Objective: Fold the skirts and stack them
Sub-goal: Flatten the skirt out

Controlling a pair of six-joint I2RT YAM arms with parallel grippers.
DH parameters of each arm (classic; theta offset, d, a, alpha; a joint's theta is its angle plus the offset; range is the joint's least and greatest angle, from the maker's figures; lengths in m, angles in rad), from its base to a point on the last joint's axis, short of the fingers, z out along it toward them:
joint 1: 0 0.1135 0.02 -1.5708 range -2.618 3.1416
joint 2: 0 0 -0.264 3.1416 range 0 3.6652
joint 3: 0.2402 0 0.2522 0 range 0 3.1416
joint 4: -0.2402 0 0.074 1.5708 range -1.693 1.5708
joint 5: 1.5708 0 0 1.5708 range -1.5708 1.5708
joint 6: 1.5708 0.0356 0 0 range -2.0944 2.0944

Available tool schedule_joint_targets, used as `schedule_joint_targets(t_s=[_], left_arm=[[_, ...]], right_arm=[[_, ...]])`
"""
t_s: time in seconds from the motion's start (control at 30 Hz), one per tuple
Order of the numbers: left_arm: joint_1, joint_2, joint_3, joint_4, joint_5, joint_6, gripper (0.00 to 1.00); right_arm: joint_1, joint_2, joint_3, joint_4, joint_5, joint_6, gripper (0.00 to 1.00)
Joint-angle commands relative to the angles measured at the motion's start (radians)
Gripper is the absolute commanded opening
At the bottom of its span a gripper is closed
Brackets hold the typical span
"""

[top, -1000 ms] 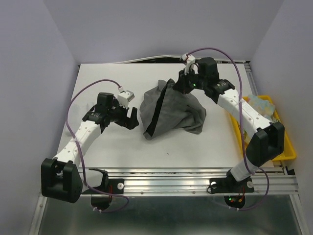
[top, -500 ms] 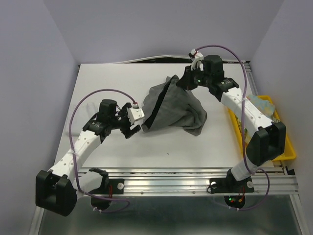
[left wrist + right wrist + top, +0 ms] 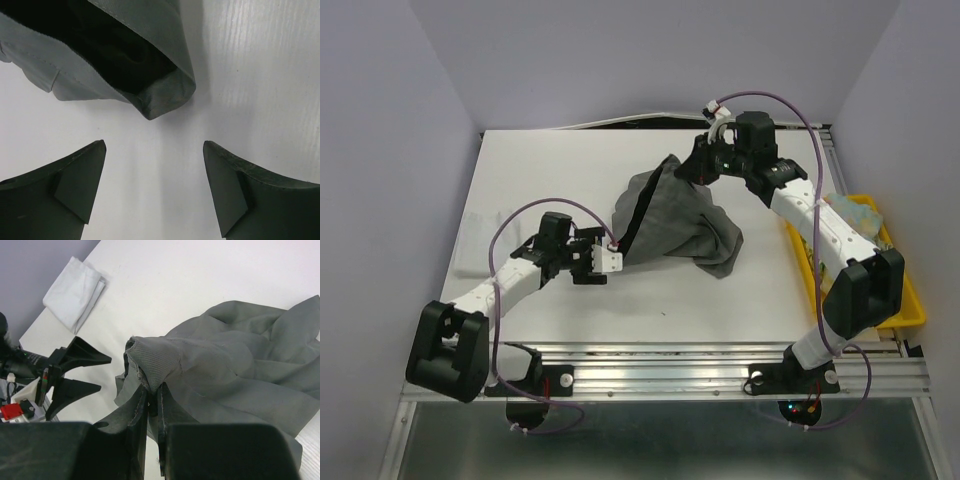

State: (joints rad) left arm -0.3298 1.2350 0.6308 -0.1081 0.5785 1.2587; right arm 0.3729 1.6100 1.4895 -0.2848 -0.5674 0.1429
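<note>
The dark charcoal grey skirt point(image 3: 675, 225) of limp woven cloth sits near the middle of the white table point(image 3: 550, 170). It is drawn up into a tent shape, with its far upper edge raised and its lower folds spread on the tabletop. In the top view a dark opening runs down its left side. The right gripper point(image 3: 698, 170) holds the raised edge. In the right wrist view its fingers point(image 3: 150, 390) are pressed nearly together on a bunched ridge of ribbed fabric point(image 3: 155, 360), and the rest of the cloth falls away to the right in loose folds.

The left gripper point(image 3: 603, 255) lies low over the table at the skirt's near left corner. Its two dark fingers point(image 3: 75, 170) are spread wide with nothing between them. In the left wrist view the stitched corner of the hem point(image 3: 165, 97) lies just beyond the fingertips, not touching them.

A folded whitish cloth point(image 3: 470, 248) lies flat near the table's left edge, well apart from the grey skirt. At the right edge is a yellow plastic tray point(image 3: 910, 300) with a pale pastel cloth point(image 3: 855, 212) at its far end.
</note>
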Motion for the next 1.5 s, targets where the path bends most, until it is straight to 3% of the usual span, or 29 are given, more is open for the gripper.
schedule_joint_targets(t_s=[0.0,0.33,0.57,0.67,0.77,0.8,0.87,1.0,1.13,1.23,1.47], left_arm=[[-0.026,0.053,0.006,0.102,0.017,0.125,0.89],[-0.073,0.129,-0.011,0.255,0.017,0.062,0.83],[-0.106,0.170,0.004,0.249,0.011,0.022,0.51],[-0.106,0.178,0.013,0.249,0.011,-0.007,0.46],[-0.103,0.149,0.015,0.225,0.020,-0.016,0.55],[-0.098,0.118,0.015,0.211,0.026,-0.016,0.68],[-0.077,0.060,0.010,0.160,0.046,-0.009,0.79],[-0.055,-0.020,-0.057,0.111,0.003,0.109,0.87],[-0.045,0.055,-0.059,0.074,-0.043,0.199,0.88],[-0.045,0.157,0.004,0.067,-0.031,0.194,0.88],[-0.052,0.228,0.076,0.087,0.004,0.189,0.84]], right_arm=[[0.001,-0.009,0.055,0.072,-0.032,0.001,0.01],[0.001,0.005,0.049,0.072,-0.035,0.000,0.01],[0.001,0.010,0.040,0.070,-0.040,0.000,0.01],[0.001,0.010,0.038,0.070,-0.038,-0.003,0.01],[0.001,0.010,0.040,0.070,-0.035,-0.009,0.01],[-0.008,0.010,0.040,0.068,-0.035,-0.011,0.01],[-0.008,0.008,0.038,0.067,-0.034,-0.017,0.01],[-0.008,0.004,0.032,0.065,-0.034,-0.022,0.01],[-0.008,0.001,0.025,0.065,-0.040,-0.023,0.01],[-0.008,0.002,0.018,0.065,-0.043,-0.022,0.01],[-0.008,0.011,0.020,0.065,-0.049,-0.022,0.01]])
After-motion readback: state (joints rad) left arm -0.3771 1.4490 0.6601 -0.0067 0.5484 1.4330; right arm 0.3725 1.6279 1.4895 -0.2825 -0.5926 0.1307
